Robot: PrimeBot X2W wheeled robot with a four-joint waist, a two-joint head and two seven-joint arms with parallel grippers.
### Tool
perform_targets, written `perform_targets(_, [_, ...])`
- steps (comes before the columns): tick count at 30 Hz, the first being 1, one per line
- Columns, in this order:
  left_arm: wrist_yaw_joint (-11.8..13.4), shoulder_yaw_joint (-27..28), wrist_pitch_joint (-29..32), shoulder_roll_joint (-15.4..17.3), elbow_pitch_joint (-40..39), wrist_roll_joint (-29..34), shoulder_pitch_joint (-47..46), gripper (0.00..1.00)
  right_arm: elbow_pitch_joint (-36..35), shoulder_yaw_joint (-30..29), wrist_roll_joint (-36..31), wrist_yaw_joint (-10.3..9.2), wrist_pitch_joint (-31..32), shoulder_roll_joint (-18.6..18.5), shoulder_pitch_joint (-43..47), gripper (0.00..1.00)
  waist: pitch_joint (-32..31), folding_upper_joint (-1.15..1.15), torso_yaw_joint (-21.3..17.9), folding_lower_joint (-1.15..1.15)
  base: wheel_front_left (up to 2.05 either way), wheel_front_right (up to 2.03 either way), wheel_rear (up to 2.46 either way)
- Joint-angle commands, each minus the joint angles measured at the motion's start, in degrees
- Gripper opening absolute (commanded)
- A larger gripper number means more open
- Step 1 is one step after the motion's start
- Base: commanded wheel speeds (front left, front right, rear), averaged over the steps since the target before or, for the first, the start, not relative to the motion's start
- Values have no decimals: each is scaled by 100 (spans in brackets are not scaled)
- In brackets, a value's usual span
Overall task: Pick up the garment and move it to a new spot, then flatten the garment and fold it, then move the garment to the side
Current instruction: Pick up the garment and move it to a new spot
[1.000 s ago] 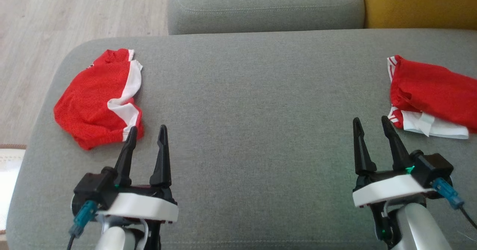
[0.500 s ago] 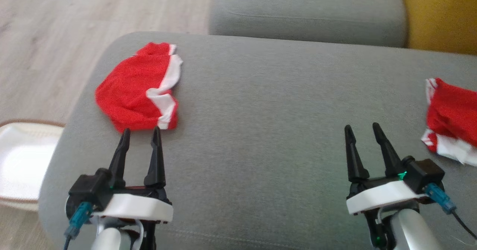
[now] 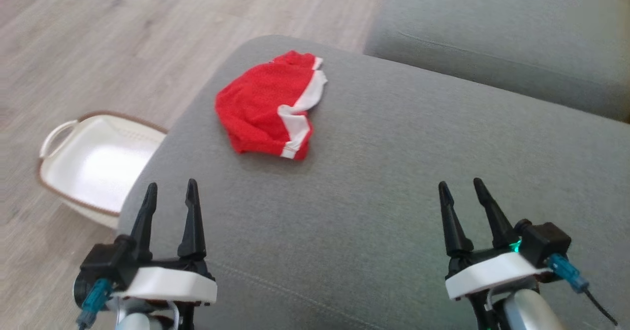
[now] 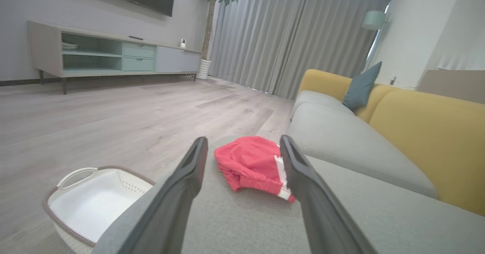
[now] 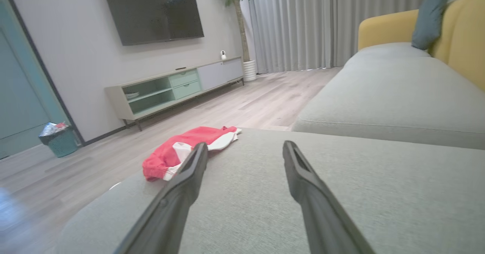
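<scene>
Garment: You'll find the red garment (image 3: 268, 106) with white trim lying crumpled on the grey sofa seat (image 3: 393, 212), near its rounded far-left corner and close to the edge.
Left pincer: Your left pincer (image 3: 171, 185) has its two dark fingers spread wide with nothing between them. It hangs over the seat's near-left edge. The garment lies ahead of it and slightly to the right, clear of the fingertips; in the left wrist view the cloth shows in the gap between the fingers.
Right pincer: Your right pincer (image 3: 460, 183) is likewise spread wide and holds nothing. It is over bare grey fabric, well to the right of the garment.
Basket: A white basket (image 3: 59, 133) with a brown rim and a loop handle stands on the wooden floor (image 3: 98, 35), just beside the seat's left edge.
Second seat: Another grey cushion (image 3: 492, 35) lies beyond the seat, with a yellow backrest (image 4: 428, 133) and a blue-grey pillow (image 4: 360, 87).
Room: A low TV stand (image 5: 174, 87), a wall-mounted screen (image 5: 151, 10) and grey curtains (image 4: 284, 38) are across the floor.
</scene>
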Motion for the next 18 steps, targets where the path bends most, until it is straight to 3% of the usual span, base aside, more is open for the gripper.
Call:
perform_targets(1, [-7,184,-29,22,-198,51,-187,100,-156,146,39,37,-62,-13,-145,100,-37,0,186,0,0,0,0])
perform_targets(9, [-22,285,-29,22,-229,51,-132,100,-142,273,158,37,-62,-13,-139,100,-29,0,390,0,0,0,0])
perform_targets(18, [-24,515,-29,22,-281,23,-218,100,-121,319,121,37,-62,-13,-213,100,140,0,148,0,0,0,0])
